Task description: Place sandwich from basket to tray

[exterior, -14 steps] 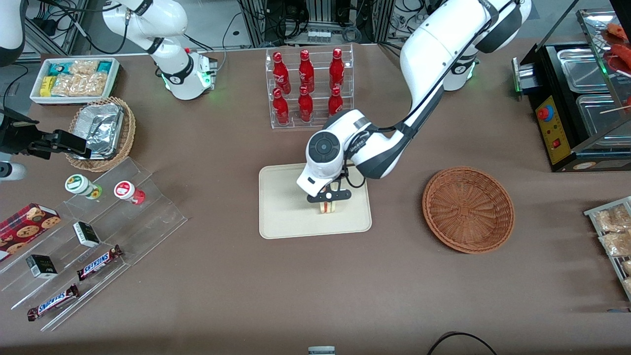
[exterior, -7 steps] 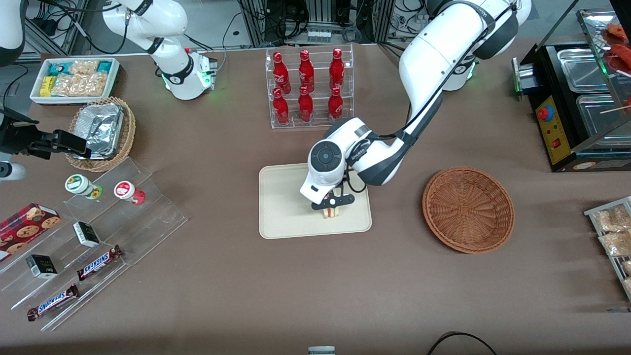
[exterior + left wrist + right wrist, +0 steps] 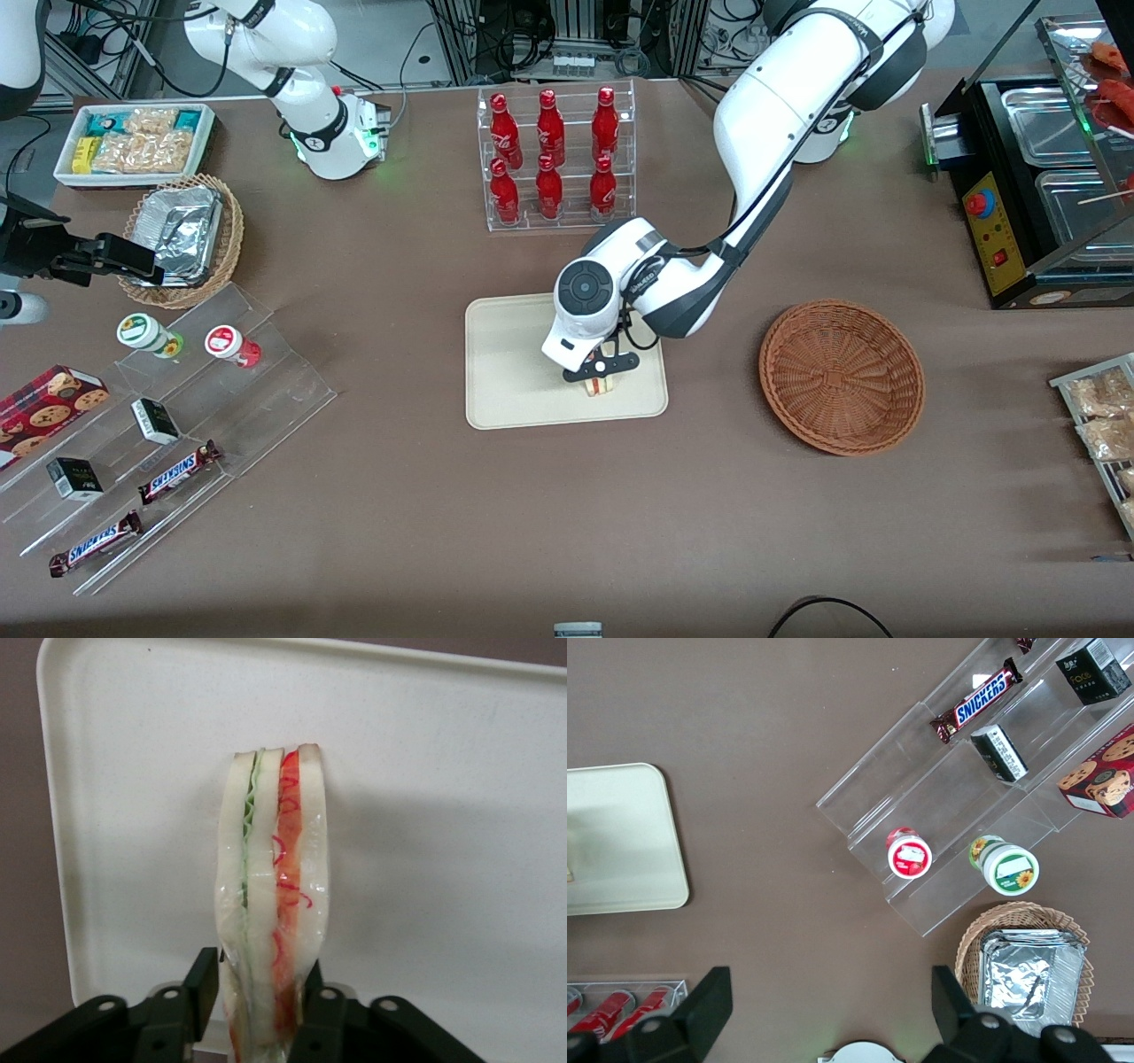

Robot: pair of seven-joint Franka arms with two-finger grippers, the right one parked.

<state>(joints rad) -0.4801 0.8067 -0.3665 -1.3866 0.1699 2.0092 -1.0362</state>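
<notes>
Jaws: two black fingers pressed against the flat bread faces of the sandwich, pinching it between them.
Gripper [image 3: 254,997]: over the tray, near the edge that faces the basket; in the front view it sits under the white wrist at [image 3: 601,370].
Sandwich [image 3: 270,895]: triangular wedge in glossy clear wrap, held on edge over the tray; pale bread layers with a green filling strip and an orange-red one; only a small part shows under the gripper in the front view [image 3: 600,386]; whether it touches the tray cannot be told.
Snickers bars [image 3: 178,471]: two brown wrappers with the name in blue letters, lying on the lowest steps of a clear acrylic stepped stand [image 3: 266,399], toward the parked arm's end of the table.
Tray [image 3: 514,372]: flat cream rectangle, rounded corners, low rim, smooth matte surface.
Basket [image 3: 842,377]: round shallow bowl of reddish-brown woven wicker, beside the tray toward the working arm's end of the table, well apart from it.
Tablecloth [image 3: 567,514]: plain brown fabric.
Bottle rack [image 3: 557,156]: clear acrylic tiers holding six red bottles with white script, farther from the front camera than the tray.
</notes>
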